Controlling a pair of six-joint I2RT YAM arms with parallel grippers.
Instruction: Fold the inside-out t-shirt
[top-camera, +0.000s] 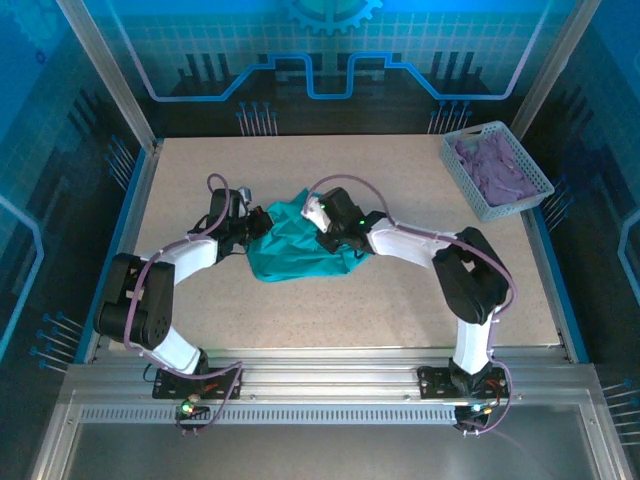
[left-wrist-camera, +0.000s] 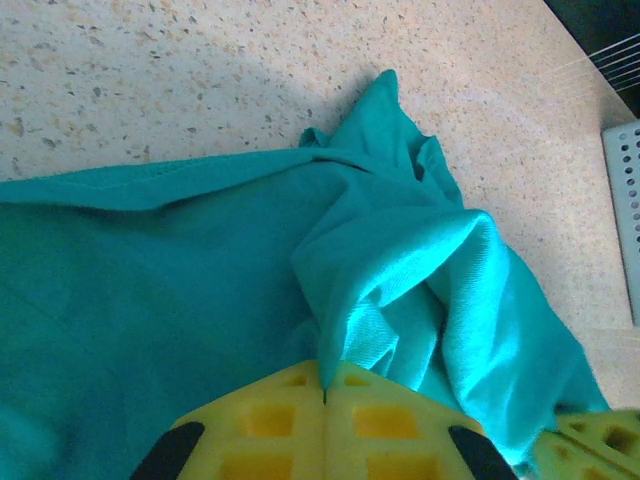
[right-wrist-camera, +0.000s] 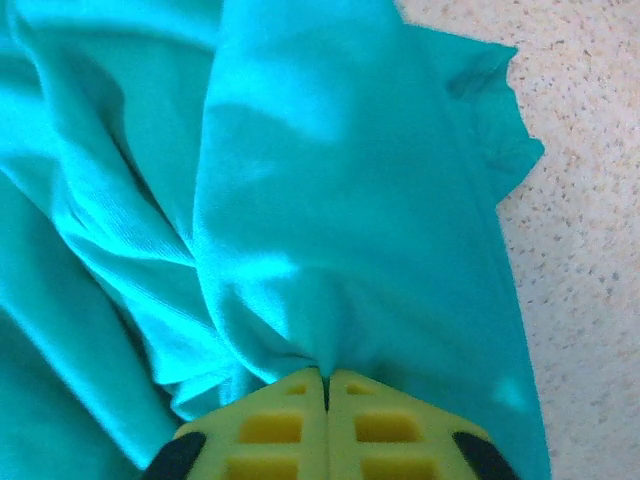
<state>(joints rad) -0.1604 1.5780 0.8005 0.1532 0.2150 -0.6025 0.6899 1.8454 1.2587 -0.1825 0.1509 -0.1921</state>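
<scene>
The inside-out t-shirt (top-camera: 300, 250) is a teal-green heap bunched in the middle of the table between both arms. My left gripper (top-camera: 258, 218) is at the heap's left edge and my right gripper (top-camera: 318, 214) is at its upper middle. In the left wrist view the yellow jaws of the left gripper (left-wrist-camera: 325, 385) are pressed together with a pleat of the t-shirt (left-wrist-camera: 180, 290) pinched between them. In the right wrist view the right gripper (right-wrist-camera: 326, 380) is likewise shut on a fold of the t-shirt (right-wrist-camera: 340, 200), which fans out above it.
A grey slatted basket (top-camera: 462, 182) holding a purple cloth (top-camera: 497, 170) stands at the back right corner. Its pale wall (left-wrist-camera: 625, 200) shows at the right edge of the left wrist view. Bare speckled tabletop (top-camera: 400, 300) lies around the heap.
</scene>
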